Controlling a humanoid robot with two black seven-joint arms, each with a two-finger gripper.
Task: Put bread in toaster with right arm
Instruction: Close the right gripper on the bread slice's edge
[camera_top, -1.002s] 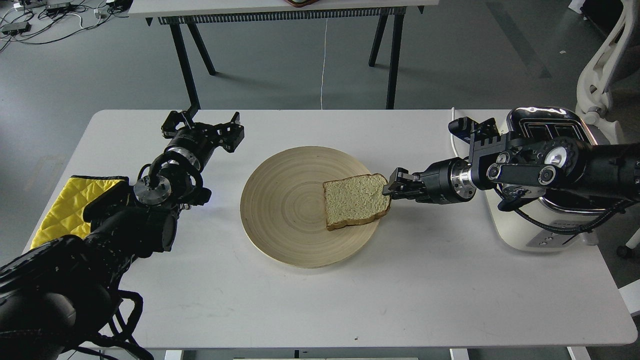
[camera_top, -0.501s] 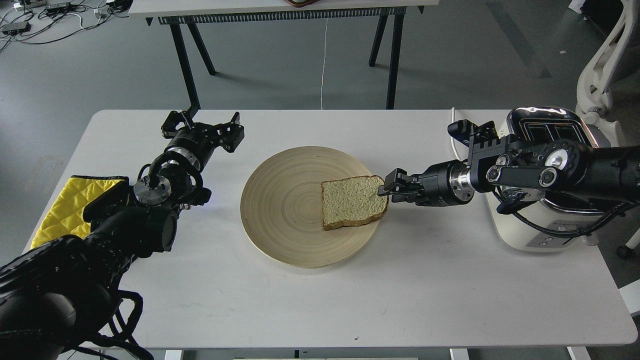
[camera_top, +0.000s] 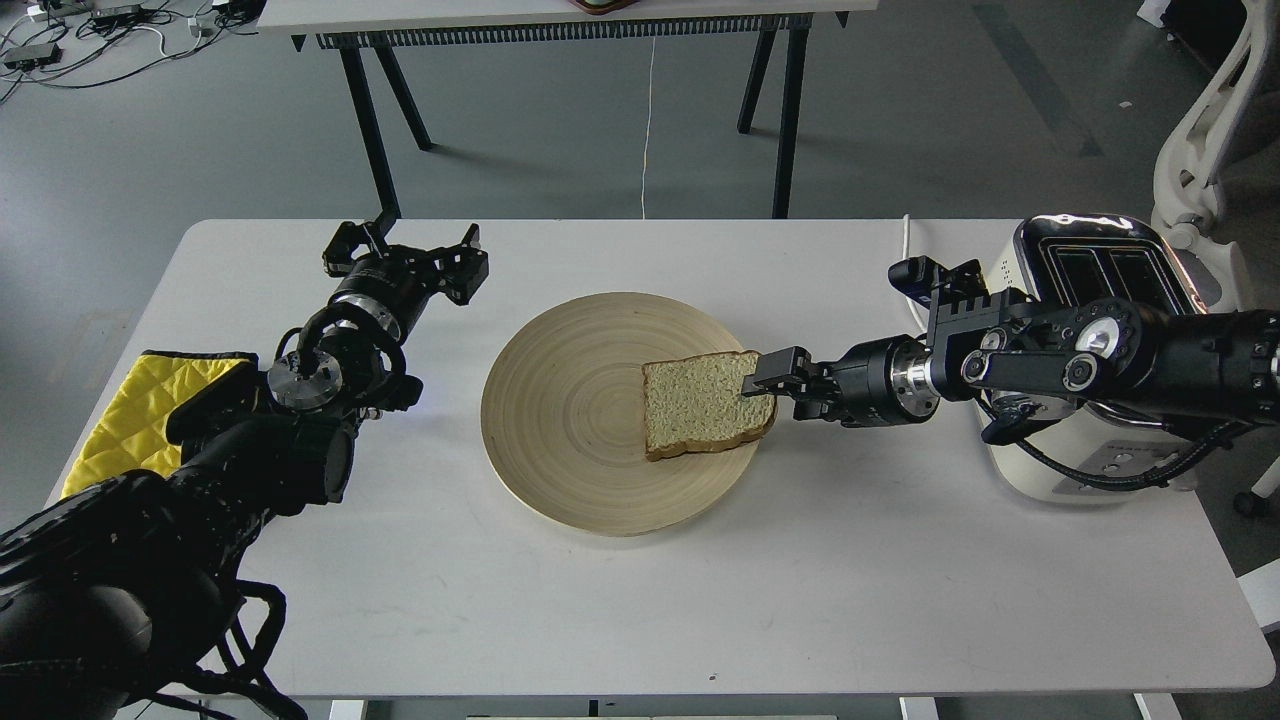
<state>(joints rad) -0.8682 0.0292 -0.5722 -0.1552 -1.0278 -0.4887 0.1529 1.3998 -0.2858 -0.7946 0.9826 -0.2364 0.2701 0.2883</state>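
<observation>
The bread (camera_top: 700, 405), a pale slice with a brown crust, lies flat on the right part of a round wooden plate (camera_top: 560, 420). My right gripper (camera_top: 770, 385) reaches in from the right at the slice's right edge. One finger lies over the crust and the other is lower, beside the plate rim; the jaws look open around that edge. The cream toaster (camera_top: 1100, 245) with its chrome two-slot top stands at the table's right end, partly hidden behind my right arm. My left gripper (camera_top: 405, 248) is open and empty, left of the plate.
A yellow quilted cloth (camera_top: 140, 410) lies at the table's left edge under my left arm. The toaster's white cord (camera_top: 908, 285) runs off the back edge. A white chair (camera_top: 1200, 130) stands behind the toaster. Another table's black legs (camera_top: 370, 130) stand beyond.
My right gripper has moved left, nudging the bread slightly left on the plate, and one finger now overlaps the slice's right edge. The left arm has not moved.
</observation>
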